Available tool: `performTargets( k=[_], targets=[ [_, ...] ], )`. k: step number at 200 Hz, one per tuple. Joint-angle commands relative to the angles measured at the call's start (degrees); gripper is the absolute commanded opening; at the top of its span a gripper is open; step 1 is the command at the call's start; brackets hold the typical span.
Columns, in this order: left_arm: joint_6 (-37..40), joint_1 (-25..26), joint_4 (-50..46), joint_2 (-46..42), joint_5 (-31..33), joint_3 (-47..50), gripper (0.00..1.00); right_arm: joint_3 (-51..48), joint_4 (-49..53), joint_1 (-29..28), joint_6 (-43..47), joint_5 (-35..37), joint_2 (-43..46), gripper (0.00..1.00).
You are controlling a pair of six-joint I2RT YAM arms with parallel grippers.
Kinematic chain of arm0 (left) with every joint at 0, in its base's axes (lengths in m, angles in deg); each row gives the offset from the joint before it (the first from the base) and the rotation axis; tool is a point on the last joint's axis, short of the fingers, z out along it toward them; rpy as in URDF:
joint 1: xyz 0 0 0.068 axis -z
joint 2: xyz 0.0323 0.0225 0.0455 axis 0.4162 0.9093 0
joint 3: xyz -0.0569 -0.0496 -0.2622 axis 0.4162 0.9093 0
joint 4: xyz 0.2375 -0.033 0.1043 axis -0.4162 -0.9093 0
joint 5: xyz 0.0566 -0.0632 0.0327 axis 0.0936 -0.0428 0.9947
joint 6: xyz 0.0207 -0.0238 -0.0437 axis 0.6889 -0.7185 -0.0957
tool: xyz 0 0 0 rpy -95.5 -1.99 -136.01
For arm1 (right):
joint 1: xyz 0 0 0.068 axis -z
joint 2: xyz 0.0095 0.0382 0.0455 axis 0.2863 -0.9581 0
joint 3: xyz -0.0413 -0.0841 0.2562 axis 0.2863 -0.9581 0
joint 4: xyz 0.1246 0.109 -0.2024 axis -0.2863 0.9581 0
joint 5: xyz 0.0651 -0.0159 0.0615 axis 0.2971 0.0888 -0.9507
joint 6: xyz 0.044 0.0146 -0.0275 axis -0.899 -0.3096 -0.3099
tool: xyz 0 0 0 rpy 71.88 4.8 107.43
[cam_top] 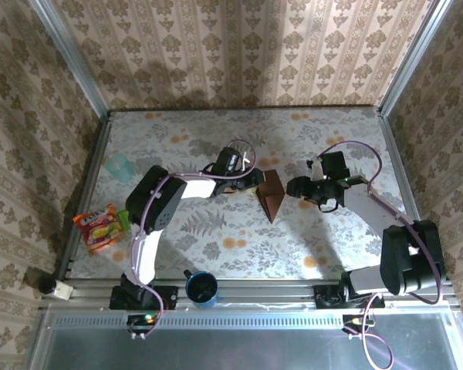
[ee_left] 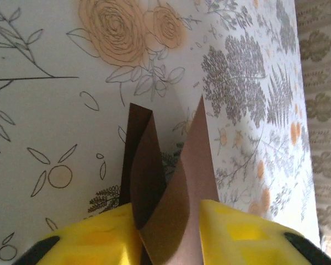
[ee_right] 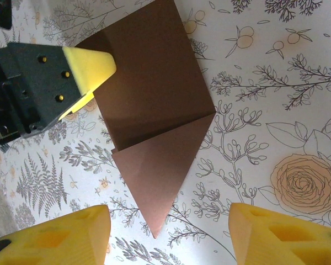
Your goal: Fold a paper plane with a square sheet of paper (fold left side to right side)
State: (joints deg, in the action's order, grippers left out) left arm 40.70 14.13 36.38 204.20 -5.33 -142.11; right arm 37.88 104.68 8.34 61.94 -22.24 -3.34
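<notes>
The square sheet of paper (cam_top: 272,193) is dark reddish-brown and partly folded, with a point toward the near edge, lying mid-table. In the left wrist view its left flap (ee_left: 176,187) stands lifted and curled between the yellow fingers of my left gripper (ee_left: 168,221), which is closing on it. That gripper (cam_top: 255,179) sits at the paper's left edge. In the right wrist view the folded paper (ee_right: 154,110) lies flat with its tip between the wide-apart fingers of my right gripper (ee_right: 168,232), which is open and holds nothing. A left fingertip (ee_right: 88,66) rests on the paper's upper left edge.
A dark blue cup (cam_top: 203,287) stands at the near edge between the arm bases. A pale teal cup (cam_top: 119,166) and an orange snack packet (cam_top: 100,227) lie at the left side. Metal frame rails (cam_top: 386,154) border the floral table.
</notes>
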Motion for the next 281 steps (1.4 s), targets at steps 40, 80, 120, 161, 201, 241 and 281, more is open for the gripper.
performTargets(
  k=[40, 80, 120, 161, 201, 241, 281],
  targets=[
    [2.02, -2.93, 5.33, -2.76, -4.73, 3.13, 0.00, 2.00, -3.88, 0.38, 0.66, -7.78, -2.56, 0.60],
    [5.05, -8.22, 9.73, -10.79, -13.73, 10.83, 0.00, 2.12, -11.05, 0.41, -1.07, -14.65, -4.95, 0.64],
    [9.19, -14.07, 9.01, -18.51, -22.20, 17.00, 0.00, 1.63, -20.85, -0.86, -4.37, -20.44, -8.95, 0.79],
    [8.66, -16.70, 12.57, -22.01, -29.05, 20.78, 0.00, 2.66, -29.83, -3.69, -7.01, -25.24, -13.75, 0.89],
    [6.29, -16.99, 17.05, -22.30, -32.00, 21.96, 0.00, 5.68, -32.13, -7.31, -6.94, -27.28, -18.35, 0.91],
    [2.87, -16.96, 22.43, -21.61, -33.72, 22.56, 0.00, 8.14, -33.06, -10.13, -6.90, -28.01, -22.42, 0.91],
    [2.02, -16.97, 23.72, -21.12, -34.29, 23.17, 0.00, 8.90, -36.67, -11.33, -8.65, -30.48, -23.88, 0.85]
  ],
)
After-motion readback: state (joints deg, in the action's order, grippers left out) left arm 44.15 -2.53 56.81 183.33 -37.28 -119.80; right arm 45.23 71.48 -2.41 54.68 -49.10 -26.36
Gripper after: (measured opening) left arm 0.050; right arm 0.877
